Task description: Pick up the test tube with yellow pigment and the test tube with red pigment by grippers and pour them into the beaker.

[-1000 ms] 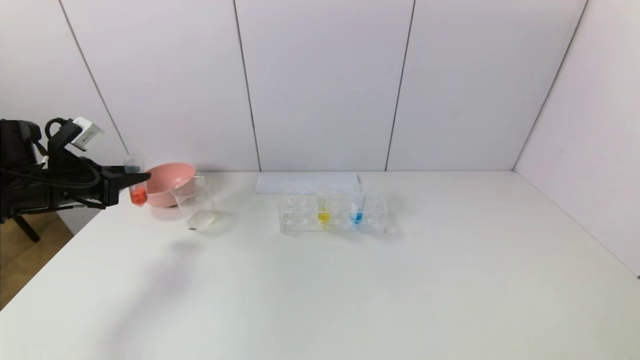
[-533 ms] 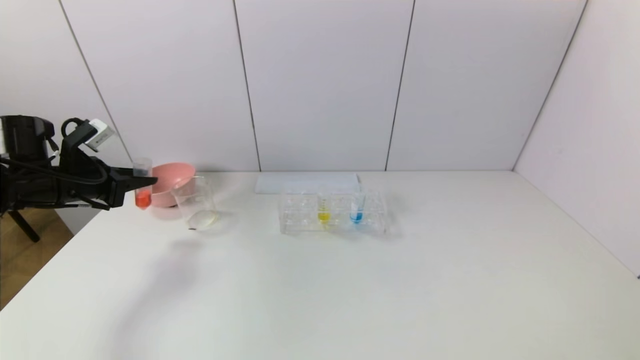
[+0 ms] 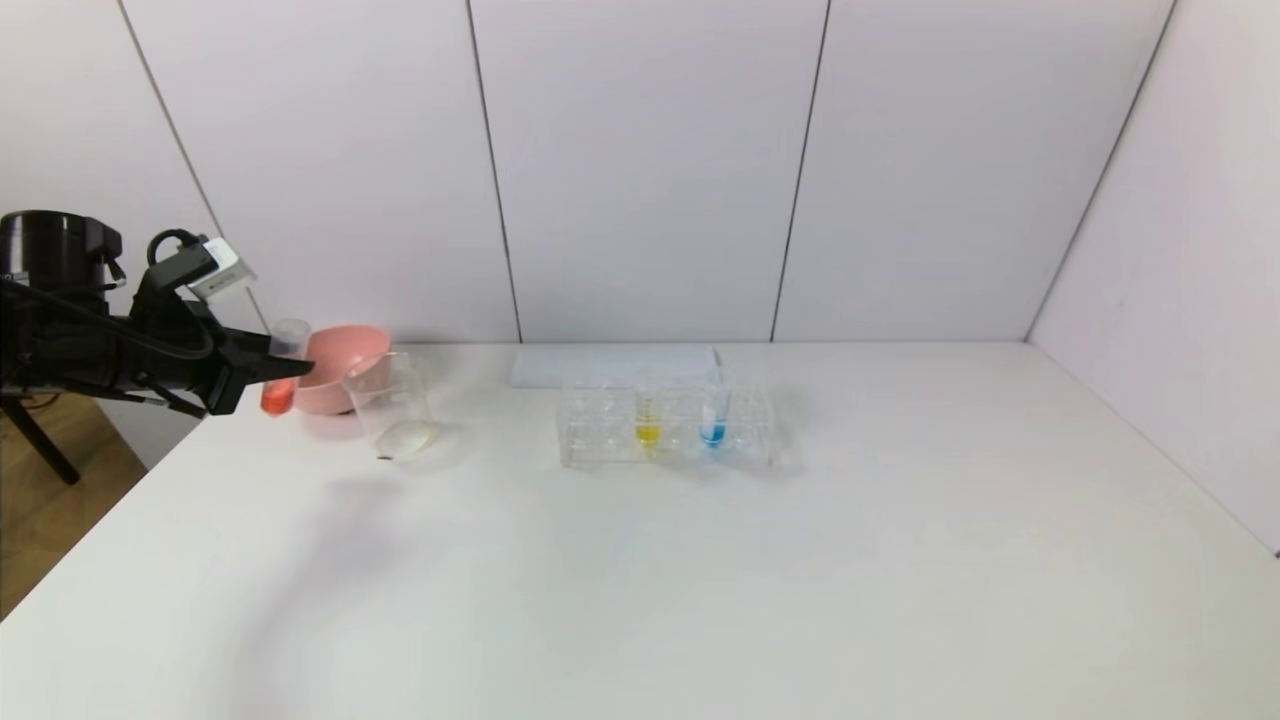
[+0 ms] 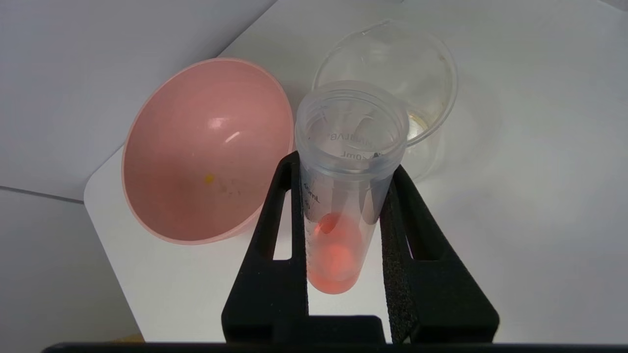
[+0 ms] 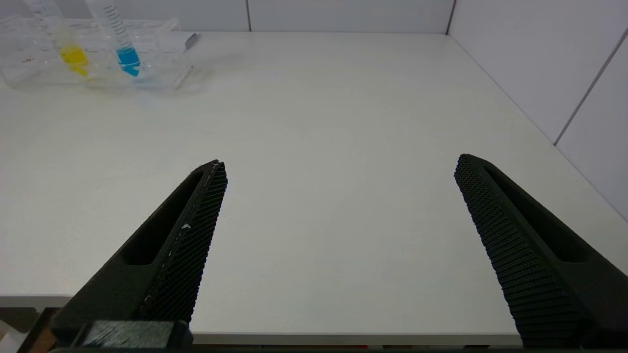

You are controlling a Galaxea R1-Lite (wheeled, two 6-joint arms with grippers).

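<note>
Spreading across the whole head view, white table (image 3: 700,560), carrying everything else. Sitting near the table's far middle, clear tube rack (image 3: 665,425), holding the test tube with yellow pigment (image 3: 648,418) upright in one hole and a blue-tipped tube (image 3: 714,418) upright just beside it, both showing again in the right wrist view at (image 5: 66,41) and (image 5: 120,41). Lying flat behind the rack, a pale sheet (image 3: 612,365). Resting at the far left corner, pink bowl (image 3: 345,365), showing a small yellow speck inside in the left wrist view (image 4: 206,152). Standing just beside the bowl, toward the rack, the beaker (image 3: 390,405), clear, with only a faint pale film at its bottom, seen from above at (image 4: 417,63). Reaching in from the left edge, left gripper (image 3: 275,365), clamping the test tube with red pigment (image 3: 280,375) between both black fingers (image 4: 274,235), the tube tilting with its open mouth leaning toward the bowl and beaker and its red liquid pooling at the lower end (image 4: 333,255), hanging above the table's left edge beside the bowl, apart from the beaker. Hovering over the near right part of the table, well apart from the rack, right gripper (image 5: 338,169), spreading its two fingers wide and gripping nothing.
</note>
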